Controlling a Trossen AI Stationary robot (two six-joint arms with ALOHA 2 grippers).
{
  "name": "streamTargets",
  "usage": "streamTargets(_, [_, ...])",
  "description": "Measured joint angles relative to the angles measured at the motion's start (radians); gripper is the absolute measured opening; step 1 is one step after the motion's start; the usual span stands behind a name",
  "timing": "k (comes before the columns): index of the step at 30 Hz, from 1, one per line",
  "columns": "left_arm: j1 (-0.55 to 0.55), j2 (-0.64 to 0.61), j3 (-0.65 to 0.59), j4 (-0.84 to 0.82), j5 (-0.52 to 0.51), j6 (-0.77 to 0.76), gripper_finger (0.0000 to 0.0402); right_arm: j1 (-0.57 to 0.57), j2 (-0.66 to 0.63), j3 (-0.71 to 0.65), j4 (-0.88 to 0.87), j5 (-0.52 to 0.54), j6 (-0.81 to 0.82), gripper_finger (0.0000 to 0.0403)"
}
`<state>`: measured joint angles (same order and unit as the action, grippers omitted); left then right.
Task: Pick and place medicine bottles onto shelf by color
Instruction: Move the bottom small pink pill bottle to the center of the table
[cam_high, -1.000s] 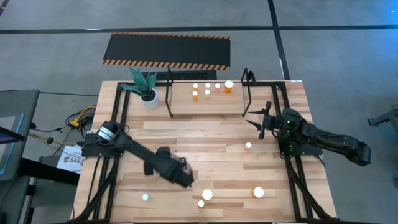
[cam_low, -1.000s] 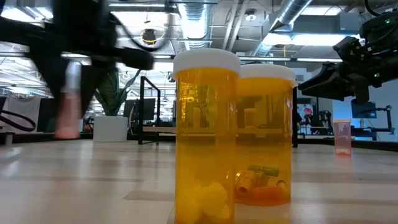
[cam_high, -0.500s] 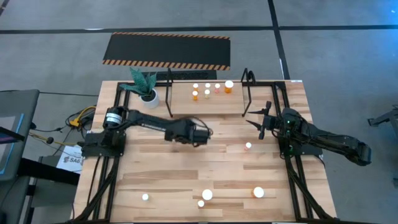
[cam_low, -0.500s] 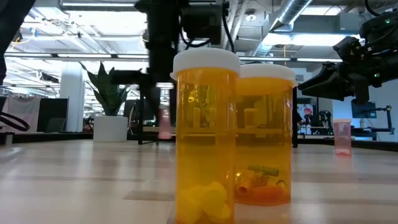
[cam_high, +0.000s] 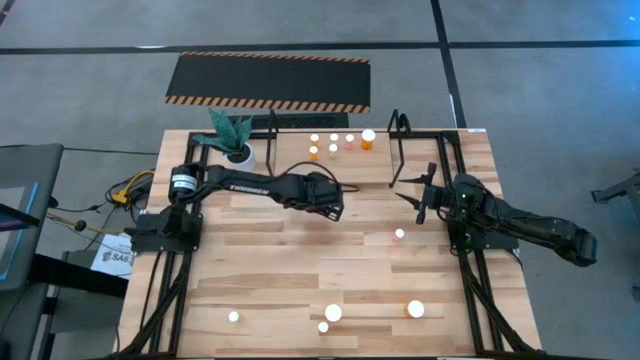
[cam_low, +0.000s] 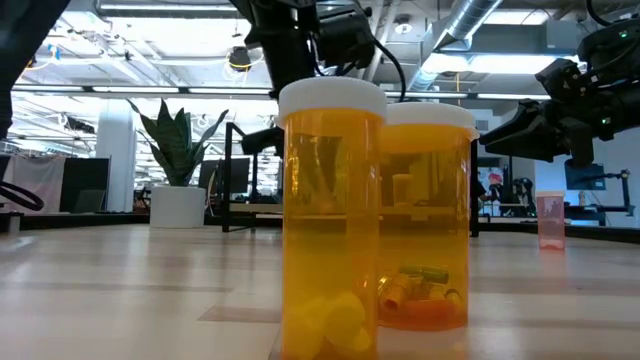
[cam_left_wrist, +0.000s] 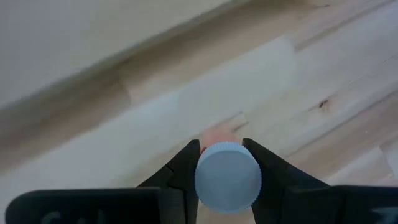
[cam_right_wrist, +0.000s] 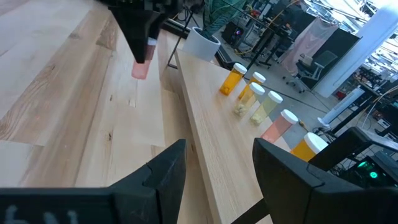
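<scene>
Now the left pincer pinches a small pink bottle in the air, just in front of the shelf. Beside that shelf's end, the right pincer waits, spread.

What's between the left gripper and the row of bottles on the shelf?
Only bare wood. In the high view the left gripper, shut on a pink bottle, has nothing between it and the shelf's bottles; the right wrist view agrees.
</scene>
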<state>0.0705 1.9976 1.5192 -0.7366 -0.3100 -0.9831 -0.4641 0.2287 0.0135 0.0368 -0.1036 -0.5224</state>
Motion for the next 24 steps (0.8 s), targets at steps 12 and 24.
streamTargets(12, [0.016, 0.085, 0.033, 0.025, 0.038, 0.064, 0.0084, 0.000, 0.000, 0.000, 0.000, 0.000, 0.000, 0.0207])
streamTargets(24, [0.017, 0.098, 0.035, 0.014, 0.027, 0.036, 0.0084, 0.000, 0.000, 0.000, 0.000, 0.000, 0.000, 0.0207])
